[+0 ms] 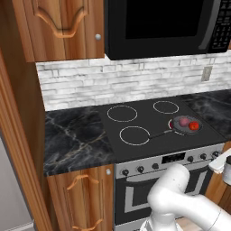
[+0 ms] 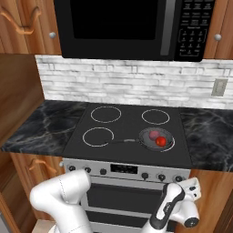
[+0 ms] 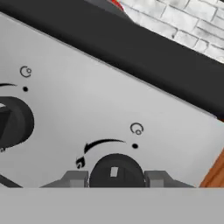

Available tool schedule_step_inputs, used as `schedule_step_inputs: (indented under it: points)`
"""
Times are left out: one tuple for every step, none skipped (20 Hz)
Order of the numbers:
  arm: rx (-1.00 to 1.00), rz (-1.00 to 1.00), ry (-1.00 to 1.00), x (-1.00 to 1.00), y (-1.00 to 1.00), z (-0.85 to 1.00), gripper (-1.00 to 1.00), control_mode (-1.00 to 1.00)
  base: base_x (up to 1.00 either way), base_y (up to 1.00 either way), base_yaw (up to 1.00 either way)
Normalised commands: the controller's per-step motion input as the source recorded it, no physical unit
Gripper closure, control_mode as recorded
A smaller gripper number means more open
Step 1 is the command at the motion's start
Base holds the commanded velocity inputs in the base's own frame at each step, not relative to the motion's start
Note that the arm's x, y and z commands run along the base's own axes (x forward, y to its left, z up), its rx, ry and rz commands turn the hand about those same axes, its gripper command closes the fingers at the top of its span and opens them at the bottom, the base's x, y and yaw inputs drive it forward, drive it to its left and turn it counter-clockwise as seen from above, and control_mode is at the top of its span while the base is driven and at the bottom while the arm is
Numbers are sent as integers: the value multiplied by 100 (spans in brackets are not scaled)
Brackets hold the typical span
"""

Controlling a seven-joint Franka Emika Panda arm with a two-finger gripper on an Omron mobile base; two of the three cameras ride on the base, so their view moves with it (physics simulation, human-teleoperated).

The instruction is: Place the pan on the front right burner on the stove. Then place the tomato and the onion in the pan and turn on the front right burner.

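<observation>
The dark pan [image 2: 150, 140] sits on the front right burner [image 2: 173, 144] of the black glass stove [image 2: 127, 123], its thin handle pointing left. Inside it lie the pinkish-purple onion [image 2: 154, 134] and the red tomato [image 2: 160, 141], side by side. From the left base view the pan [image 1: 181, 129], onion [image 1: 183, 121] and tomato [image 1: 193, 126] look the same. My gripper [image 3: 116, 178] is low against the steel front panel at its right end. Its fingertips [image 3: 74, 178] press on both sides of a round black knob [image 3: 116, 168]. The hand [image 2: 191, 187] shows below the panel's right corner.
Another black knob [image 3: 13, 121] sits further left on the panel. Dark marble counters [image 2: 41, 127] flank the stove, a black microwave [image 2: 127, 27] hangs above it, and a wooden cabinet wall [image 1: 18, 135] closes the left side. The other three burner rings are bare.
</observation>
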Motion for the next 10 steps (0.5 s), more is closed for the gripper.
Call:
schedule_step_inputs:
  points:
    - [-34,16,-14,0,0,0,100,-100,0,0,0]
    - [-35,17,-13,0,0,0,100,-100,0,0,0]
    - [-35,17,-12,0,0,0,100,-100,0,0,0]
    - [-35,18,-11,4,0,0,100,-100,0,0,0]
    - [-35,18,-11,4,0,0,100,-100,0,0,0]
    - [-35,18,-10,6,0,0,100,-100,0,0,0]
    - [-36,19,-11,1,0,0,100,-100,0,0,0]
    - [-36,19,-12,0,0,0,100,-100,0,0,0]
    - [-36,19,-10,1,0,0,100,-100,0,0,0]
    - [-37,19,-10,0,0,0,100,-100,0,0,0]
